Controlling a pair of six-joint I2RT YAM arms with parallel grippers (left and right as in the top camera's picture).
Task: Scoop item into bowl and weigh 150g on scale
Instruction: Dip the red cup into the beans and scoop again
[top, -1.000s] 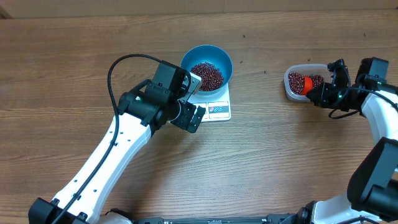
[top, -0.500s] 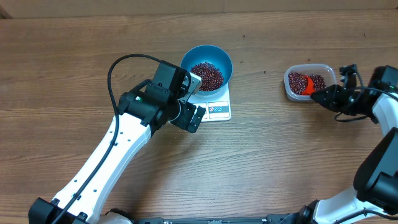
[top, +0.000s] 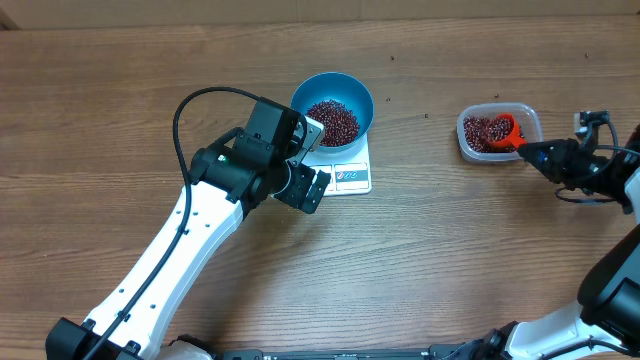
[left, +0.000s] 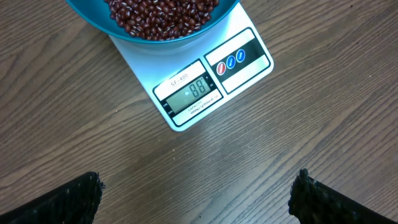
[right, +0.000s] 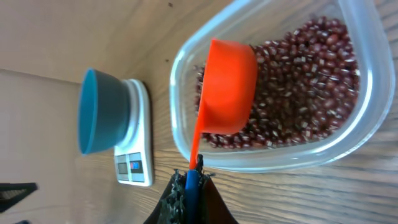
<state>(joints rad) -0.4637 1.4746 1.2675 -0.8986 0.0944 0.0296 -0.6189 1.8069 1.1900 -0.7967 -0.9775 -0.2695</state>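
Note:
The blue bowl (top: 361, 92) sits on the white scale (top: 352, 178) and holds a pile of dark red beans (top: 332, 120). In the left wrist view the bowl (left: 93, 17) and its beans (left: 161, 15) are at the top, and the scale (left: 249, 59) has a display (left: 193, 92) reading 88. My left gripper (top: 316, 160) (left: 196, 190) hovers open beside the scale, holding nothing. My right gripper (top: 537, 152) (right: 191, 183) is shut on the handle of the red scoop (top: 503, 129) (right: 227, 87). The scoop's cup lies on the beans (right: 305, 93) in the tub.
The clear plastic tub (top: 531, 119) (right: 367, 118) of beans stands at the right of the wooden table. The right wrist view also shows the bowl (right: 99, 112) on the scale (right: 134, 165) far to the left. The left arm's black cable (top: 190, 105) loops above the table.
My right arm has drawn back to the right, and the scoop has shifted from the tub's middle toward its right side. The left arm, bowl and scale have not moved.

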